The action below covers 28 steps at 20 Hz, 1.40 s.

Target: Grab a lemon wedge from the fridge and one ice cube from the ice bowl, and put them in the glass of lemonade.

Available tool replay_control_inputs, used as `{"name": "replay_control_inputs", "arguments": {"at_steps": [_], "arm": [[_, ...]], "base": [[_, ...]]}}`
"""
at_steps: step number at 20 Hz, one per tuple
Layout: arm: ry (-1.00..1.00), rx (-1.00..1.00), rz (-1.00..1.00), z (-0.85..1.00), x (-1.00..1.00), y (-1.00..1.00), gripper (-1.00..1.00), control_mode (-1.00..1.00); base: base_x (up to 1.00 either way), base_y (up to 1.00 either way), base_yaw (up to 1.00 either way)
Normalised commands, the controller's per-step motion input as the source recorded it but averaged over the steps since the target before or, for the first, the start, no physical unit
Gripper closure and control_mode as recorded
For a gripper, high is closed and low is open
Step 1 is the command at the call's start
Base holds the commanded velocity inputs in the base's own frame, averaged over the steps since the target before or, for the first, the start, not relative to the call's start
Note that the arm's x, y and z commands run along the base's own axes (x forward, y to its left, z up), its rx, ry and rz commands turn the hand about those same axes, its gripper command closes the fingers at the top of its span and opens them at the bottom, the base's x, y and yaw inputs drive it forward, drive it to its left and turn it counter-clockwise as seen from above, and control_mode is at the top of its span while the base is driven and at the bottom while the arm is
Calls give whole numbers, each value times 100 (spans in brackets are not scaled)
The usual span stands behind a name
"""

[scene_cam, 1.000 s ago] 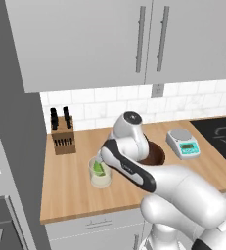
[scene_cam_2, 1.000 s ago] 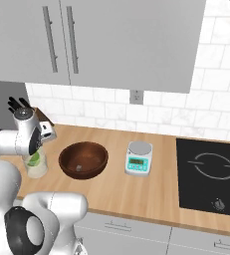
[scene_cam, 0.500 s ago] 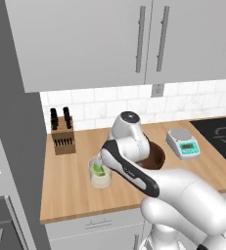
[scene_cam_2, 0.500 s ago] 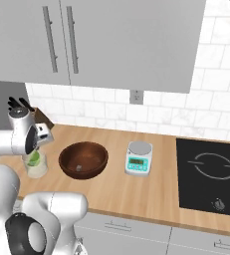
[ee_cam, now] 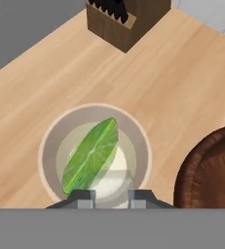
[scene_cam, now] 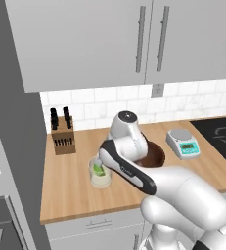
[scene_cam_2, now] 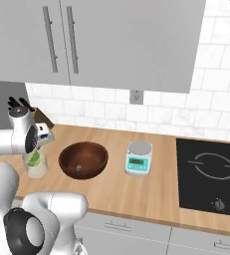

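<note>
Your claw (ee_cam: pixel 111 195) hangs over the glass (ee_cam: pixel 95 155), jaws narrow, with the wedge (ee_cam: pixel 91 156) lying inside. Next, the ice in the bowl (scene_cam_2: pixel 83 160): small, hard, probably slippery, so pinch its flat sides.

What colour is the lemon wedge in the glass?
The lemon wedge is green with a yellowish edge, clearest in the hand view.

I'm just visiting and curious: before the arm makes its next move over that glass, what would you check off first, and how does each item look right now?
1. Lemon wedge in the glass of lemonade: ok, it lies inside the rim.
2. Glass upright on the counter: ok.
3. Gripper above the glass: ok.
4. Gripper partly open, nothing held: cannot tell whether something sits between the tips.
5. Ice bowl beside the glass: ok.
6. Ice cube in the glass: cannot tell.
</note>
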Motion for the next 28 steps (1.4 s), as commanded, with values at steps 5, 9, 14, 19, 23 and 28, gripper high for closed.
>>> {"name": "replay_control_inputs", "arguments": {"at_steps": [5,9,14,19,23,28], "arm": [[1,0,0,-23,6,0,100,-100],[0,0,-4,-22,-5,4,100,-100],[3,0,-10,1,0,9,100,-100],[7,-5,-8,17,4,18,100,-100],[1,0,-4,-1,0,0,100,-100],[0,0,-1,-6,8,0,100,-100]], "base": [[0,0,0],[0,0,0],[0,0,0],[0,0,0],[0,0,0],[0,0,0]]}}
